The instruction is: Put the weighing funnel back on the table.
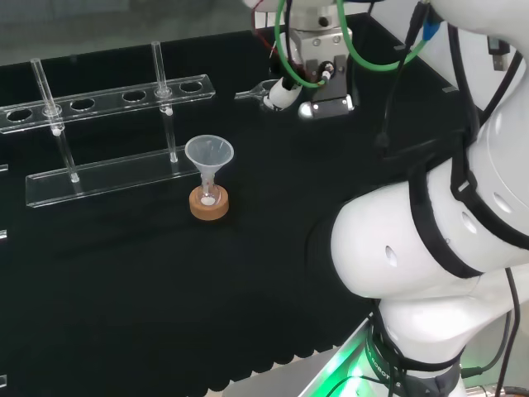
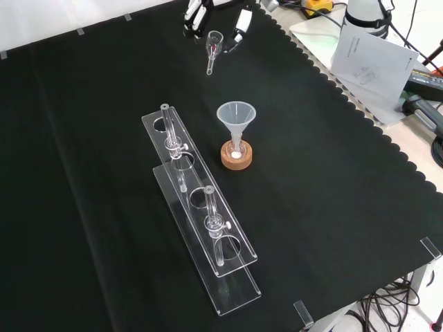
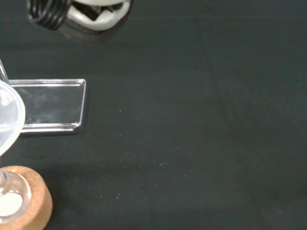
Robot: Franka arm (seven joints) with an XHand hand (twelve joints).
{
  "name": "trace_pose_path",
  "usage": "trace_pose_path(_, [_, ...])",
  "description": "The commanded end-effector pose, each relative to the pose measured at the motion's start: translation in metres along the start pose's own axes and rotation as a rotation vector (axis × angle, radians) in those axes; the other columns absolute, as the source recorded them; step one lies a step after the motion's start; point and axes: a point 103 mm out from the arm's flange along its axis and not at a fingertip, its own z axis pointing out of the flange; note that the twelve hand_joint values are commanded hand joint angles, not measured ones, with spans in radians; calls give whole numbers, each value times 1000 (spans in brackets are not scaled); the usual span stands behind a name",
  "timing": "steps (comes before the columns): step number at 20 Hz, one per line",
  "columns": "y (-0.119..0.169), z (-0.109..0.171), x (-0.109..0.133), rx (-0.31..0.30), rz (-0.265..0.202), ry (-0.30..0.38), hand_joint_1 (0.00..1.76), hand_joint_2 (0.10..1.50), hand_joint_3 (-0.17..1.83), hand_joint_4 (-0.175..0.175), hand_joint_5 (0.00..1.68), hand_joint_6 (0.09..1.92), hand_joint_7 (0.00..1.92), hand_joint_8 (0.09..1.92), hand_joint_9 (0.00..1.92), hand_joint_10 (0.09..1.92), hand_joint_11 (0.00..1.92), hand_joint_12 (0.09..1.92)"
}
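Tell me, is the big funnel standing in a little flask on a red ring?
Not red: the ring is brown cork. The front view shows the funnel standing in its little flask on it.

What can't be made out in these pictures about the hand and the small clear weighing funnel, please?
Black and white hand: the front view's top edge cuts it off; green cables cross it in the head view, so its grip is unclear.
Small clear weighing funnel: held well above the black cloth.
Round cork ring: cut by the wrist view's edge.
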Motion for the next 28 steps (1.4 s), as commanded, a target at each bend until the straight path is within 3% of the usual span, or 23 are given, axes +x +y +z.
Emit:
trace_pose_path(1, [5,10,-8,-24,-27,82,1079,759,556,175,1157,838,655,683,1146,212,933,956])
trace_pose_path(13, [44,35,-33,-29,-25,153,1079,759,555,175,1158,836,655,683,1148,209,935,956])
trace_pose_path(28, [115,85,-53,48,-31,194,1080,760,553,175,1158,835,650,683,1150,206,935,956])
